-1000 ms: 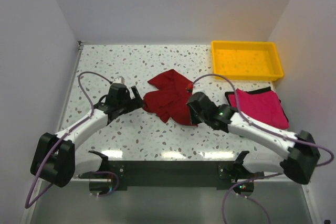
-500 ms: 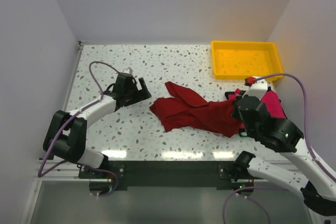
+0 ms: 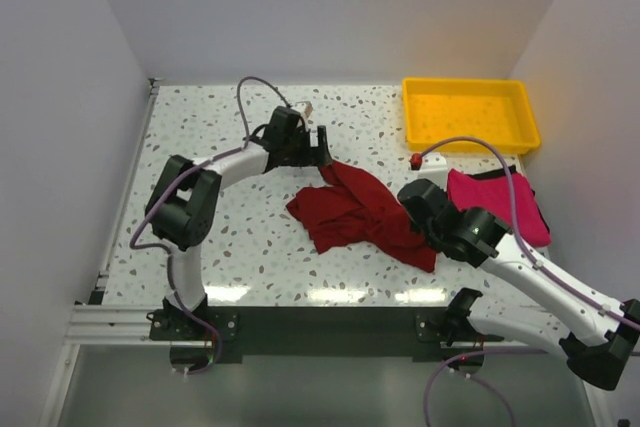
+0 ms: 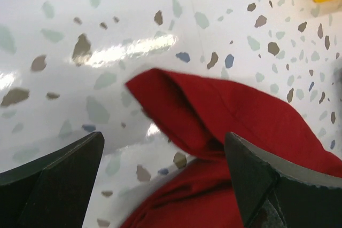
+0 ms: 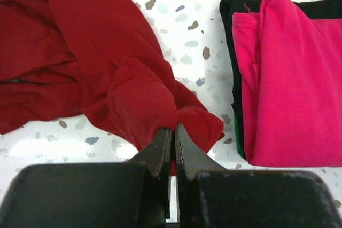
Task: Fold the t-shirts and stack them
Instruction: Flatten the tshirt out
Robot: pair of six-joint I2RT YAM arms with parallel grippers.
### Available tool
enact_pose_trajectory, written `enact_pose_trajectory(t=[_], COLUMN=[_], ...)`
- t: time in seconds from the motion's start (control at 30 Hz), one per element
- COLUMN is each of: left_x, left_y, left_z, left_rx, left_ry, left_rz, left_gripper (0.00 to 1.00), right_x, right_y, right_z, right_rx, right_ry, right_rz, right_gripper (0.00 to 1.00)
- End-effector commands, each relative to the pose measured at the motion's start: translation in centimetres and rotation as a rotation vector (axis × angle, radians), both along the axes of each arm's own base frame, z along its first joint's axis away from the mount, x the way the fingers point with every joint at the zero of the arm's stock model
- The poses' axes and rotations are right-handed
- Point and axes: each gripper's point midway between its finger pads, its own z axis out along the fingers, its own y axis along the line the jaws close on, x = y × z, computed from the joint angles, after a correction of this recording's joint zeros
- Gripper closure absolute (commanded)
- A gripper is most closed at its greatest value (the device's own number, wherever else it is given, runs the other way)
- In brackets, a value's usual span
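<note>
Cloth from the maroon t-shirt [image 5: 123, 94] sits pinched in your right hand [image 5: 172, 133], whose jaws are closed tight on a near fold. The shirt lies crumpled mid-tabletop [image 3: 230, 247], just beside the folded pink t-shirt [image 3: 495, 202], which is stacked on a black t-shirt [image 5: 228, 52]. Farther off, your left hand [image 4: 160, 185] gapes fully, holding nothing, over the shirt's far corner. Pull now and the whole bunch would likely drag instead of spreading, since only one point is held. A sweep rightward could rumple that pink t-shirt.
</note>
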Motion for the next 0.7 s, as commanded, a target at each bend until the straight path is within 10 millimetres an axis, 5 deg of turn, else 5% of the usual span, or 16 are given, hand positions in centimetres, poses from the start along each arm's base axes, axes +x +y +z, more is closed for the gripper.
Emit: enact_pose_trajectory(t=[0.0, 0.37, 0.53, 0.67], left_x=[1.7, 2.1, 2.7, 2.2], left_y=[-2.3, -5.6, -5.5, -5.1], left_z=[-0.1, -4.3, -5.6, -6.8], left_rx=[0.071, 0.117, 0.204, 0.314], left_ry=[-0.025, 0.087, 0.116, 0.150], left_rz=[-0.102, -0.023, 0.078, 0.124], left_gripper=[0.00, 0.05, 0.13, 0.29], right_x=[1.1, 1.5, 1.6, 1.8], right_y=[1.2, 1.4, 0.9, 1.0], right_z=[1.1, -1.3, -2.2, -2.5], right_rx=[0.068, 0.073, 0.071, 0.086], right_ry=[-0.046, 0.004, 0.022, 0.023], right_rz=[0.014, 0.017, 0.010, 0.017], right_gripper=[1.00, 1.00, 1.00, 1.00])
